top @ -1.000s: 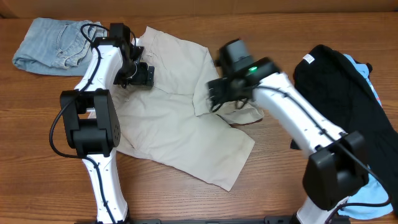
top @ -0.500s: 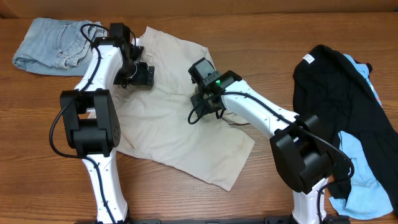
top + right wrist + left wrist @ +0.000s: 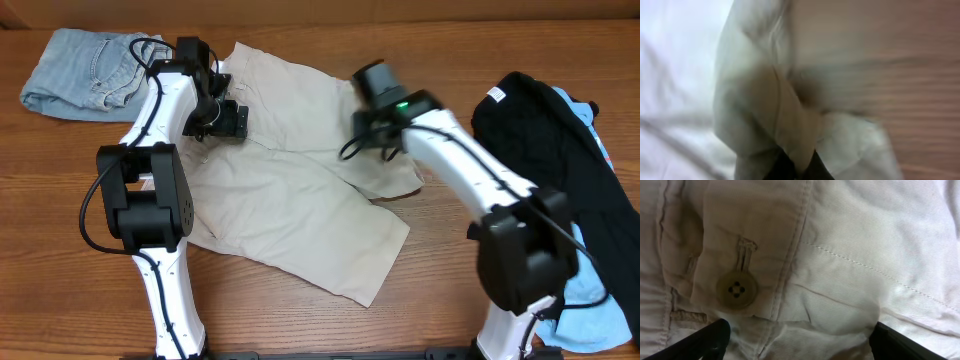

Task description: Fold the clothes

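The beige shorts lie spread across the middle of the table. My left gripper rests on their waistband, open. In the left wrist view its fingertips stand wide apart on the cloth just below a button, and the left gripper holds nothing. My right gripper is at the shorts' right edge. The blurred right wrist view shows the right gripper shut on a raised fold of the beige shorts.
Pale-blue denim lies at the back left. A black garment is heaped at the right, on top of a sky-blue piece. Bare wooden table shows in front of the shorts.
My right arm swung left over the shorts and back to the right, and its gripper went from open to shut on a fold of them. The left arm stayed still.
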`<act>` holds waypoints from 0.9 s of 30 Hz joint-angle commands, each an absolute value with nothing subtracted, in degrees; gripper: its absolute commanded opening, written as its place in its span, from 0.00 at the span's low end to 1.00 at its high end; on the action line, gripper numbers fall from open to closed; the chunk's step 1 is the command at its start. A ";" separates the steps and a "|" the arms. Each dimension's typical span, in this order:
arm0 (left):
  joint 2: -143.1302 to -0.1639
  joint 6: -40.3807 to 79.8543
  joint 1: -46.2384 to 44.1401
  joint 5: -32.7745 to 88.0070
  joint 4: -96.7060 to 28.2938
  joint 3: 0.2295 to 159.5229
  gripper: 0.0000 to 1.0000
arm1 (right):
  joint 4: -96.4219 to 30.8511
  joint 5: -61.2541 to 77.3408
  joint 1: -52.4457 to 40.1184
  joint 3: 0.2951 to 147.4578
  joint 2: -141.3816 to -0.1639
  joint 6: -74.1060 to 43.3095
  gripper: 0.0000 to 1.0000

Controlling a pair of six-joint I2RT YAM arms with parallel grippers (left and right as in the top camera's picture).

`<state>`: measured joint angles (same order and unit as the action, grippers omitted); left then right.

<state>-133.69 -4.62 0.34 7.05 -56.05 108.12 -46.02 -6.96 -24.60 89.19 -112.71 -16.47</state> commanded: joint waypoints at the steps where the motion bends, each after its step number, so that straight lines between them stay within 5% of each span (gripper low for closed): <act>1: -135.98 -4.25 -0.03 7.07 -55.18 108.44 0.90 | -42.46 -7.46 -16.88 90.13 -110.32 -16.56 0.04; 4: -135.98 -4.25 -0.03 7.07 -55.05 108.44 0.90 | -38.46 -7.44 -12.51 90.13 -110.89 -16.58 0.10; 8: -135.98 -4.23 -0.03 7.09 -54.72 108.44 0.91 | -35.22 -7.07 -7.11 90.13 -111.13 -18.39 0.65; 10: -135.96 -4.25 -0.03 7.09 -54.78 108.60 0.92 | -35.97 -4.84 -5.50 90.13 -111.11 -18.50 0.81; 14: -135.96 -4.25 0.23 7.07 -60.38 114.21 0.92 | -39.38 0.91 -3.62 90.13 -109.69 -18.52 0.93; 27: -135.96 -1.04 1.89 7.05 -96.73 171.63 0.96 | -59.27 8.05 -9.15 90.13 -90.04 -18.57 0.98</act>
